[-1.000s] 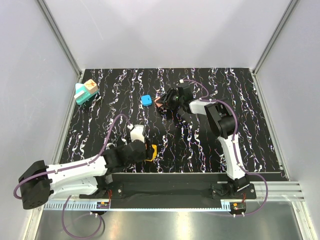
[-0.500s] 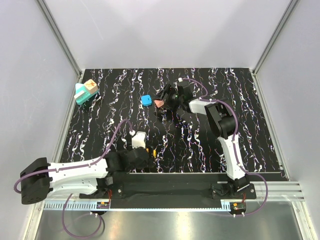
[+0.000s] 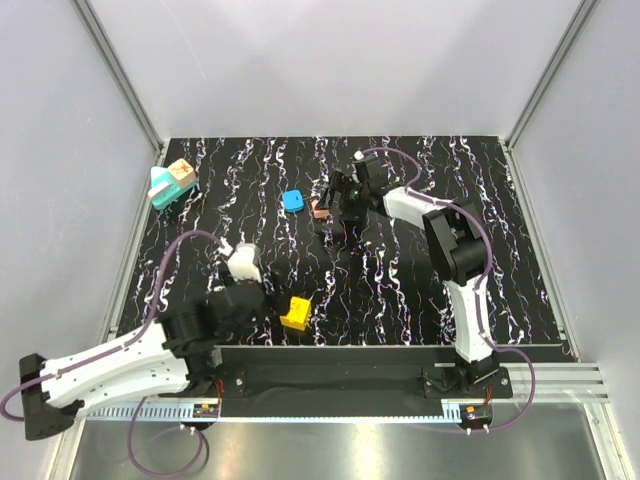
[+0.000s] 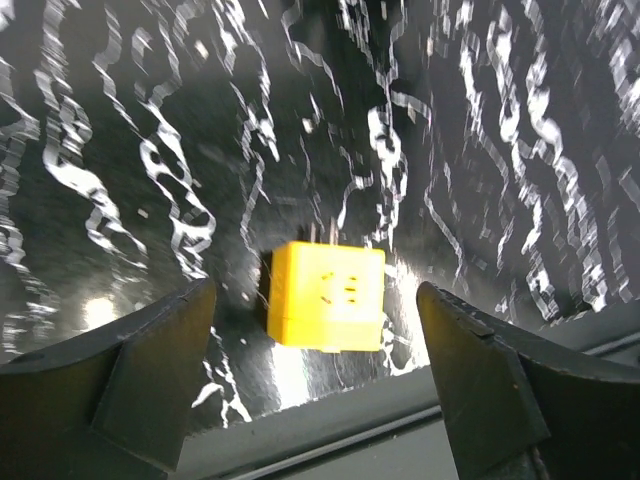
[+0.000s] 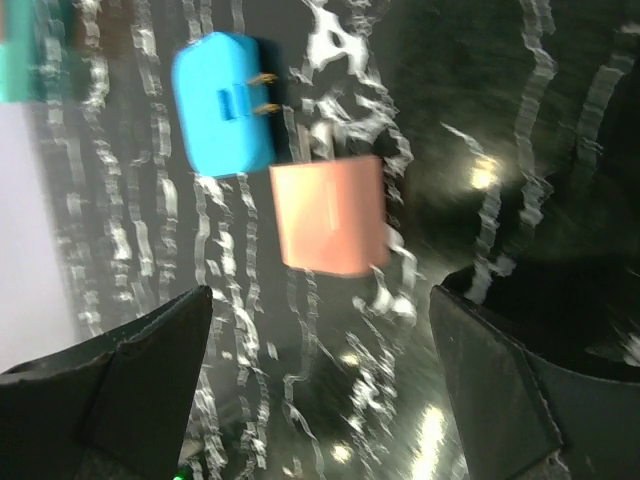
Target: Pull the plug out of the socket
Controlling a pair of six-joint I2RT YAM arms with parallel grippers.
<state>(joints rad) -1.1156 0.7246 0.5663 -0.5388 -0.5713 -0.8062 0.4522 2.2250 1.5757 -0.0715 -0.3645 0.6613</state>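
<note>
My left gripper now spread wide, grips nothing; yellow cube just released, lies free between fingers. My right gripper also just opened wide, empty; salmon block let go below it. Plug seated on teal socket, far-left corner, well apart from both. Pull not begun; I judge reach there comes next.

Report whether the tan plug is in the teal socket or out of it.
In. The top view shows the plug seated on top of the socket, the two joined, not lying apart.
</note>
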